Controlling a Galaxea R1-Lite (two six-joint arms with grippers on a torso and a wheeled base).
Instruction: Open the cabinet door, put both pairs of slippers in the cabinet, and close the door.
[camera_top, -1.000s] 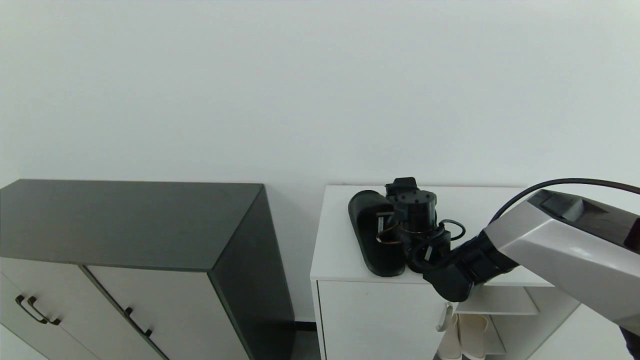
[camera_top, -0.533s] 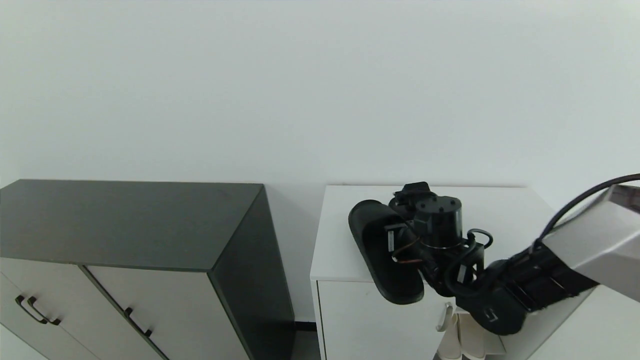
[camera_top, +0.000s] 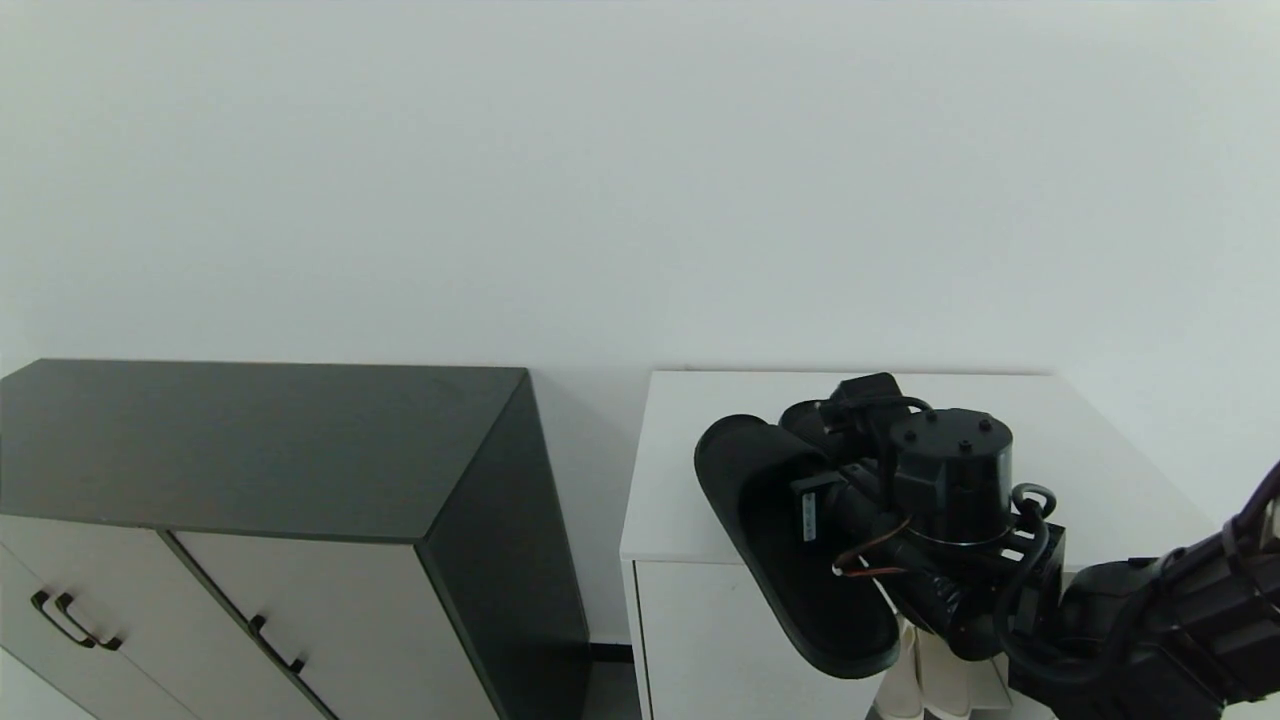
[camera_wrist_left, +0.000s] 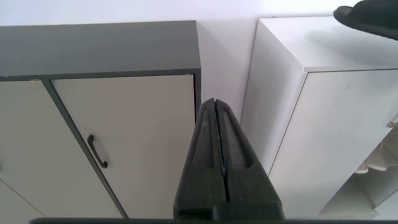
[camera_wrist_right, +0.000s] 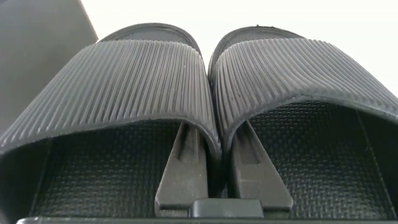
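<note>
**A:** Why are your right fingers (camera_wrist_right: 180, 171) set like that?

**B:** I have one finger inside each of the black slippers (camera_top: 790, 560), pinching the two inner strap walls between them. That way one grip carries the pair. I hold it tilted, out past the front edge of the white cabinet (camera_top: 690, 470), which I judge is the way down to the open side below.

**A:** And the left arm?

**B:** My left fingers (camera_wrist_left: 206, 155) are pressed together with nothing between them. They hang low in front of the gap between the two cabinets, well apart from the slippers, so they don't get in the way.

**A:** Give me the count.

**B:** There are two black slippers, one pair, both in my grip. The pale slippers (camera_top: 925, 680) stand on a shelf (camera_top: 985, 690) inside the white cabinet. I make out two of them, though my arm hides part. Beyond that there are two cabinets: the white one, and the dark-topped cabinet (camera_top: 250, 440) beside it. That one has three doors in view, all shut. Each door carries a single handle.
</note>
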